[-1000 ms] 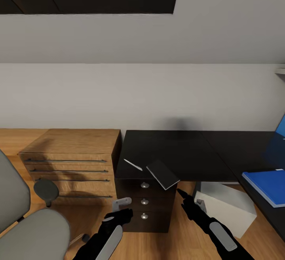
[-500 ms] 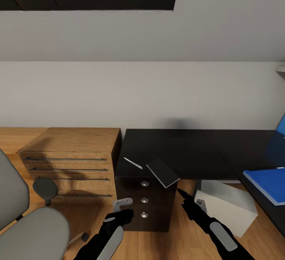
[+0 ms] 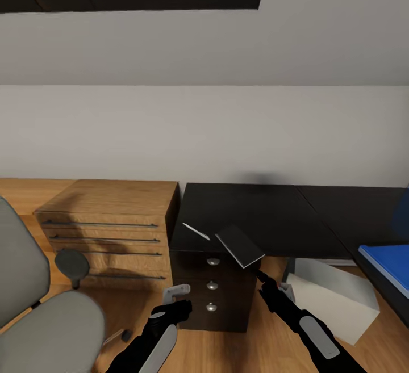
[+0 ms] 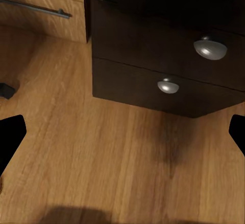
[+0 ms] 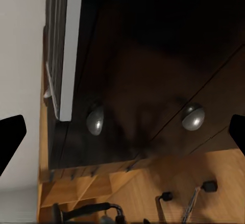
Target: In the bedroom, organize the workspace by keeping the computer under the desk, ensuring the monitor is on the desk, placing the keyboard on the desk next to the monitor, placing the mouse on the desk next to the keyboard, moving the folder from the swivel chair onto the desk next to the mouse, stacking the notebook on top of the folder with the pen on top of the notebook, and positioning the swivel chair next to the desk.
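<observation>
Facing the bedroom wall, we have the desk ahead, its black top running off to our right and its drawer block straight in front. Compared with a second ago the whole view has slid a little: the blue folder now sits nearer the picture's right edge and the dresser has drifted right, so our head or base turned slightly left while the things stayed put. Swivel chair low at our left, well apart from the desk. Computer on the floor under the desk top, right of the drawers. Notebook lies on the desk's near corner, overhanging the edge, with the pen just beside it. Right gripper points up just below the notebook; left gripper hangs low by the drawer knobs. Both wrist views show fingertips far out at the picture edges, so we read both grippers as spread wide and empty. Likely we are lining up to take the notebook; folder is on the desk already.
</observation>
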